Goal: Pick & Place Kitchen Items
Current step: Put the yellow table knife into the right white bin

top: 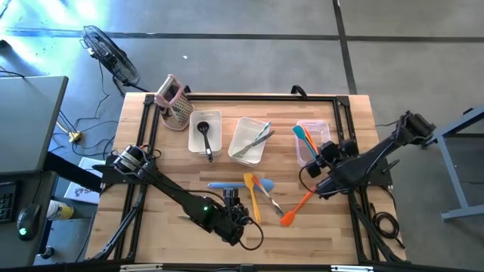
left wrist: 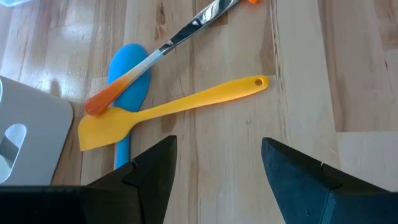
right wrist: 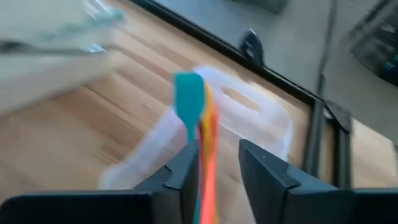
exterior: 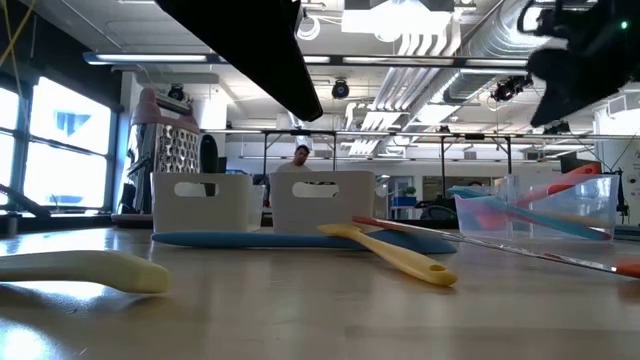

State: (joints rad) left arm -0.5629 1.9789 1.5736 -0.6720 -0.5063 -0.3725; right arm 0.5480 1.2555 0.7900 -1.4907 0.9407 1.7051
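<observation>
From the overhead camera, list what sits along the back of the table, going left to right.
Box grater with pink handle → bin holding the black ladle → bin holding a grey utensil and a light-blue one → bin holding teal and orange spatulas, where the right gripper hovers.

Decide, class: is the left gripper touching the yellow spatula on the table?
Apart. The left wrist view shows bare wood between the open left gripper and the yellow spatula, which lies beyond the fingertips.
</observation>
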